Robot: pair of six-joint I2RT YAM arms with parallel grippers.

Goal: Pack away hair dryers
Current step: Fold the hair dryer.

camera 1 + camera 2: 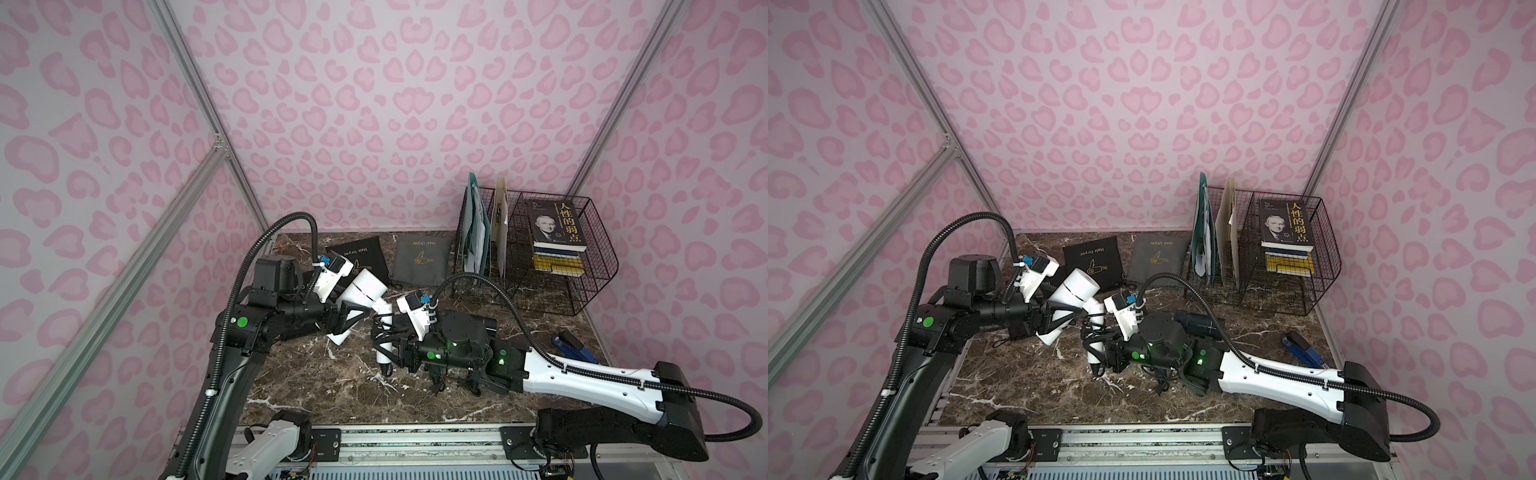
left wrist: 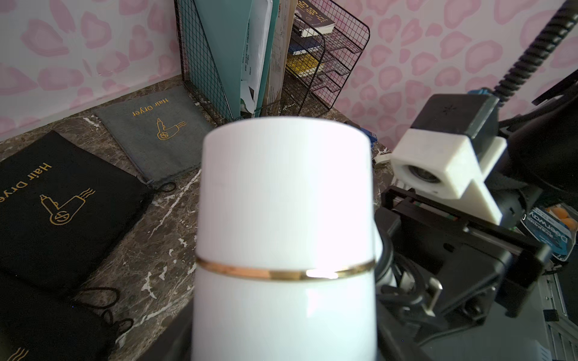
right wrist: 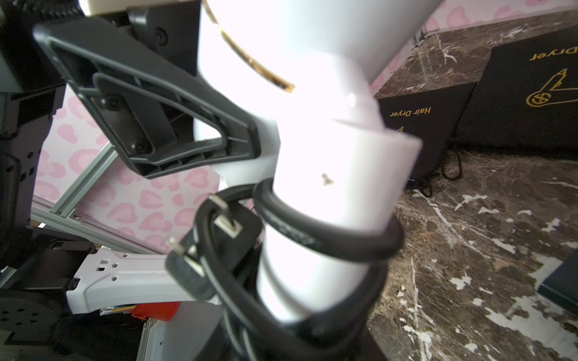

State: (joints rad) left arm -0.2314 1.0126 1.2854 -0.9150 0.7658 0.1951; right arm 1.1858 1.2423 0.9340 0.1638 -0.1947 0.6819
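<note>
A white hair dryer (image 1: pixel 360 290) with a thin gold barrel band is held above the marble table (image 1: pixel 332 390) by both arms. My left gripper (image 1: pixel 348 319) is shut on the sides of its barrel (image 2: pixel 284 200). One black left finger (image 3: pixel 162 125) presses against the barrel. My right gripper (image 1: pixel 388 347) is shut on the dryer's handle (image 3: pixel 337 187), with the black cord (image 3: pixel 328 240) and plug (image 3: pixel 219 237) looped around it. The dryer (image 1: pixel 1076 290) appears in both top views. A dark dryer barrel (image 1: pixel 1198 323) lies behind my right wrist.
A black pouch (image 1: pixel 361 257) and a grey pouch (image 1: pixel 422 257), both printed "Hair Dryer", lie flat at the back. Another black pouch (image 2: pixel 34 325) lies under my left arm. A wire rack with folders (image 1: pixel 478 232) and books (image 1: pixel 557 232) stands back right. A blue stapler (image 1: pixel 575 347) lies right.
</note>
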